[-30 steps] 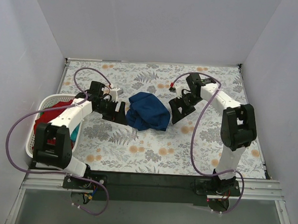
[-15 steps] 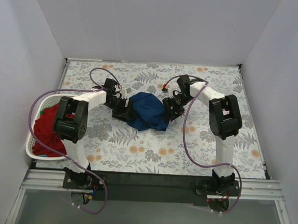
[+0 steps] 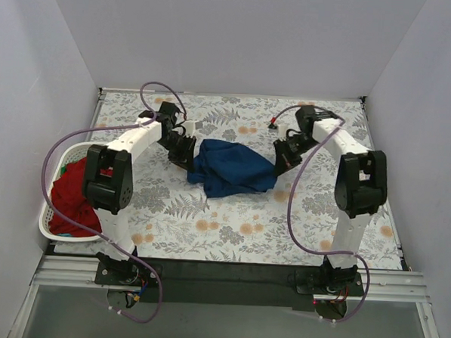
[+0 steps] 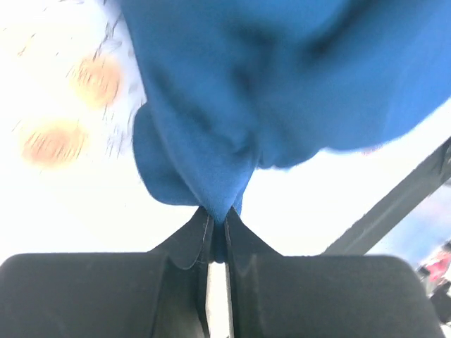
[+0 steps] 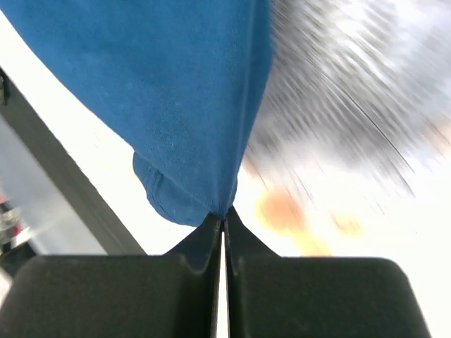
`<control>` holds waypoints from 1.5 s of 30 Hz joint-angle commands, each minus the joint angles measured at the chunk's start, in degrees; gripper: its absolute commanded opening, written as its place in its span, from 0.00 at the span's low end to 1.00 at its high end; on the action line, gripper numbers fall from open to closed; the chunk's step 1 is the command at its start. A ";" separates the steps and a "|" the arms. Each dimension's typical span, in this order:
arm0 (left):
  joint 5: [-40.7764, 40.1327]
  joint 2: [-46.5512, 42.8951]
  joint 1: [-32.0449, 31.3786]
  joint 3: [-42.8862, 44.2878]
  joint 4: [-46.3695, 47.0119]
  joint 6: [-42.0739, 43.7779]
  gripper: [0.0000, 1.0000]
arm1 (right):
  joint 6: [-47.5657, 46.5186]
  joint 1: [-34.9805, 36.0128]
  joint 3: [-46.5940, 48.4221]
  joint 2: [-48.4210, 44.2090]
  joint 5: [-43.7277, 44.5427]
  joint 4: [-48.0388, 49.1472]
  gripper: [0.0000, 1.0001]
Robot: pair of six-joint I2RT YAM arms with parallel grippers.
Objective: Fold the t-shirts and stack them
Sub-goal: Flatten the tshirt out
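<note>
We hold the crumpled navy blue cloth t-shirt [image 3: 233,169] mid-table, its long axis running nine to three: our left gripper [image 3: 187,153] pinches its nine o'clock edge, our right gripper [image 3: 282,158] clamps three o'clock.

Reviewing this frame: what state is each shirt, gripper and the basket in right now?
Blue t-shirt: crumpled, unfolded, held at its left and right edges.
Left gripper: jaws shut on a pinch of blue cloth.
Right gripper: jaws shut on the shirt's edge.
Red t-shirt: bunched in the basket, not folded.
Laundry basket: upright at the table's left edge, holding clothes.
</note>
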 commanded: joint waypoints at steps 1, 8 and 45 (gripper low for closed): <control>-2.58 -11.41 2.17 3.09 -14.21 11.12 0.00 | -8.92 -6.25 -1.22 -10.43 4.53 -7.71 0.01; -5.84 -15.75 7.17 4.58 -15.21 16.76 0.00 | -18.07 -12.14 2.80 -9.85 15.87 -11.15 0.01; 2.85 -32.38 14.13 -15.29 -16.62 36.82 0.92 | -24.69 -9.93 -11.71 -23.60 14.94 -10.53 0.84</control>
